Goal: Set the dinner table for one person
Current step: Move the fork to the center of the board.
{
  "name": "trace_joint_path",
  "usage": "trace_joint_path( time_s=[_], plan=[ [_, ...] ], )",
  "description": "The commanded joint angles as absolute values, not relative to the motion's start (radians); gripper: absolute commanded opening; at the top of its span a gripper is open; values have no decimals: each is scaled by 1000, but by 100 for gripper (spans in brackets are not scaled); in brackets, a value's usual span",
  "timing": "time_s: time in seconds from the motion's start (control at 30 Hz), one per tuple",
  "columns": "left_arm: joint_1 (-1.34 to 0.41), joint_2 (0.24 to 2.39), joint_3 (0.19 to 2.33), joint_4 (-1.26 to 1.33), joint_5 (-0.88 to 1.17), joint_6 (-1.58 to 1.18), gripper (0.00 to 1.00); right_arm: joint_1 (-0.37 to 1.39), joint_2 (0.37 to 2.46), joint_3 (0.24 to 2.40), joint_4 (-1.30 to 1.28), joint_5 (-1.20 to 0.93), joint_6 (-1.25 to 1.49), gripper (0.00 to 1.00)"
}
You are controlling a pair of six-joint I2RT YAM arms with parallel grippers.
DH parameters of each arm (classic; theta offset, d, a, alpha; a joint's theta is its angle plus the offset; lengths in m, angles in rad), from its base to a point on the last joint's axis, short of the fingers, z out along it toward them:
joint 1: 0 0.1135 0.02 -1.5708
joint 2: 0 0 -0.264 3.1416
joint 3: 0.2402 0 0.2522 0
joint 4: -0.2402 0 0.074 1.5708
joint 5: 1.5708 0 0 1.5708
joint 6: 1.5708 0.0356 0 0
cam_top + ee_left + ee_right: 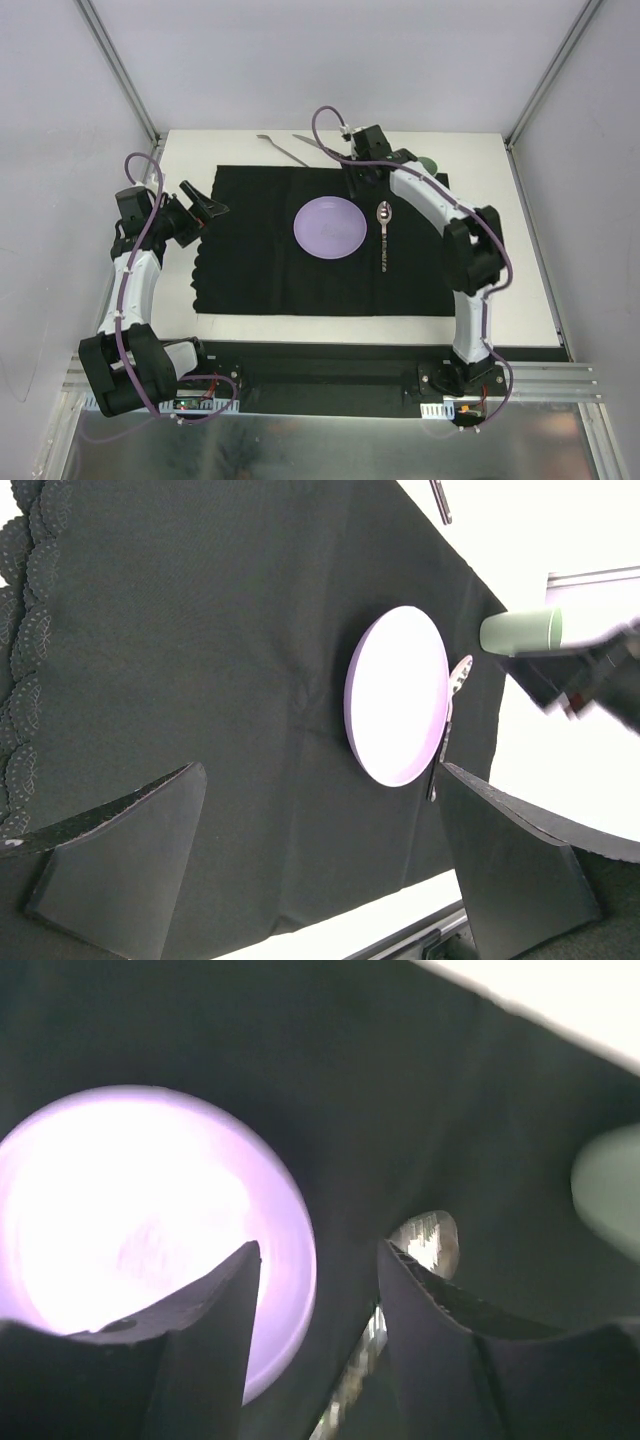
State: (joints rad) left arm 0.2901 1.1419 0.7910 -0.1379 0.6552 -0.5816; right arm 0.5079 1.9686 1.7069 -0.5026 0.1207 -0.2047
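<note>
**Ops:** surface status?
**Me:** White matte desk [530,300] fills the bay, with a grey frame rail [545,378] along the near edge. A black mat [250,270] lies flat mid-desk; its left edge is scalloped. A purple plate [330,226] sits on the mat, spoon [384,238] just right of it, handle toward me.
**Ops:** anything off the mat?
**Me:** Two metal utensils [278,146] on bare desk past the mat's far edge, type unclear. Green cup [520,630] far right, partly behind my right arm [470,250].
**Ops:** room?
**Me:** Plain white wall panels [330,60], aluminium corner posts [120,70].
**Ops:** jaws?
**Me:** Left jaws spread wide, empty, raised by the mat's left edge. Right jaws parted above the mat's far part, gripping nothing.
</note>
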Motion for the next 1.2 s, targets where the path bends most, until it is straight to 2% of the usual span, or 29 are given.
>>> trace_joint_path(
  time_s=[0.0,0.13,0.3,0.6,1.17],
  plan=[
    [301,1149,821,-123,692,-542,99,511,2158,1949,-564,66,-342,55],
    [301,1180,839,-121,706,-528,99,509,2293,2169,-592,38,-383,62],
    [299,1207,859,-123,713,-517,99,505,2355,2209,-525,60,-443,73],
    [301,1249,867,-121,700,-500,99,462,2428,2279,-391,107,-494,85],
    [247,1387,977,-118,687,-460,99,420,2549,2382,-272,75,-486,92]
  ],
)
